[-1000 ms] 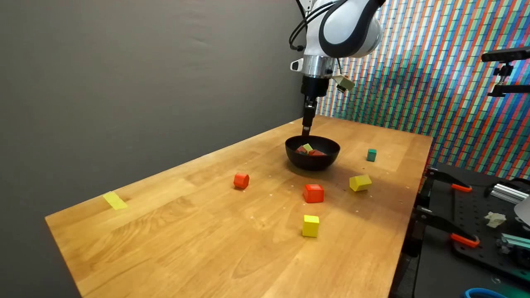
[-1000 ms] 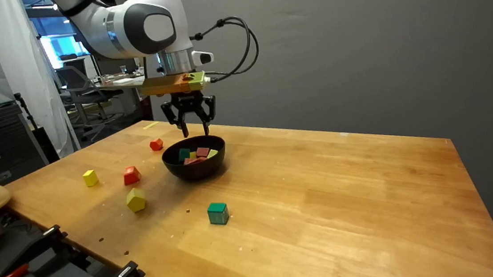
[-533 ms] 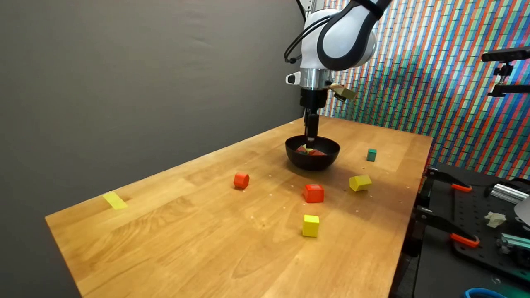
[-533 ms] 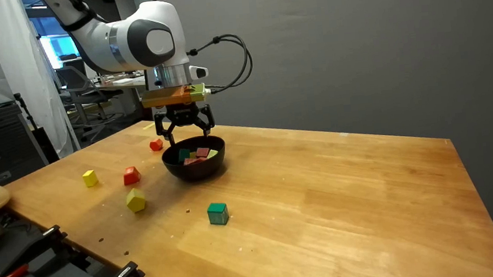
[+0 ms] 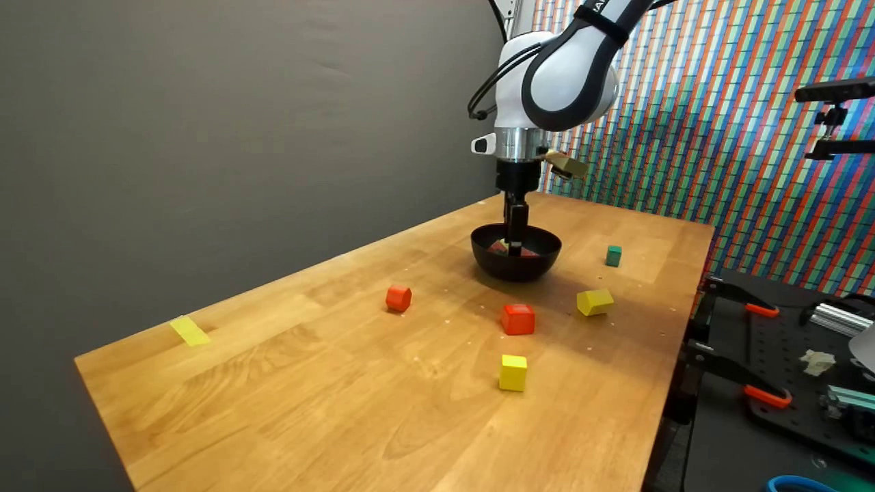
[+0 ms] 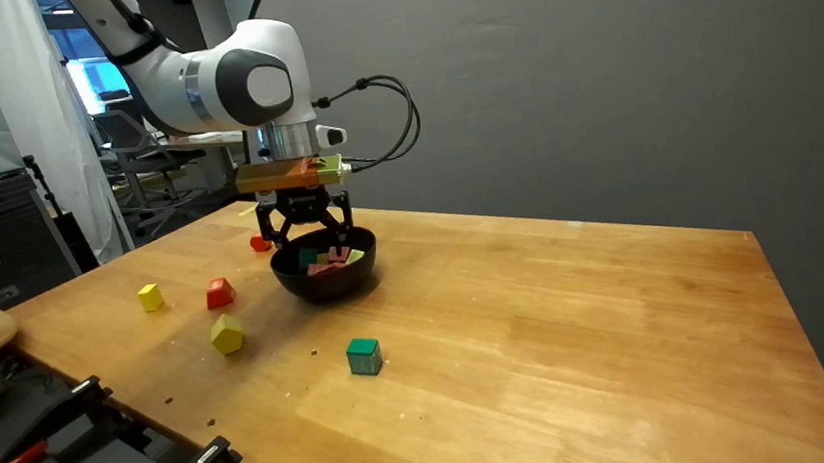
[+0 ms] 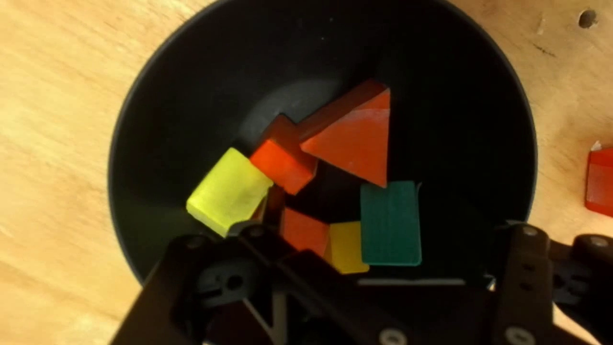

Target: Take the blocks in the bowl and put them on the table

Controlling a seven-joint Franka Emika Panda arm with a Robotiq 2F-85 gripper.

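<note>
A: Down it is brought! In both exterior views the black two-fingered end effector (image 6: 311, 245) has been lowered into the mouth of the round, smooth black bowl (image 6: 326, 290), and its jaws have been spread wider than a second ago.

B: Is anything held?

A: Nothing is held; the jaws stand well apart. Six blocks of seemingly painted wood are seen in the bowl: a bright yellow box-shaped block (image 7: 230, 191), a small orange-red block (image 7: 286, 163), a red triangular block (image 7: 361, 139), a teal rectangular block (image 7: 391, 225) and, half covered, a red flat-faced block (image 7: 304, 231) and a mustard block (image 7: 348, 249).

B: And on the light-brown wooden surface (image 5: 307, 383)?

A: The bowl is carried near the edge along the grey wall (image 6: 593, 81). Neither it nor the loose blocks have been shifted: the red many-sided block (image 5: 398, 298), nearest that edge, the squat red block (image 5: 518, 319), the tall yellow block (image 5: 513, 373), the five-sided yellow block (image 6: 227, 334) and the green cube (image 6: 364, 357).

B: What is meant for the task?

A: The reach is judged nearly done, the pinch not yet made. Which block is aimed at cannot be told. With the pile so crowded, a neighbour could be nudged.
</note>
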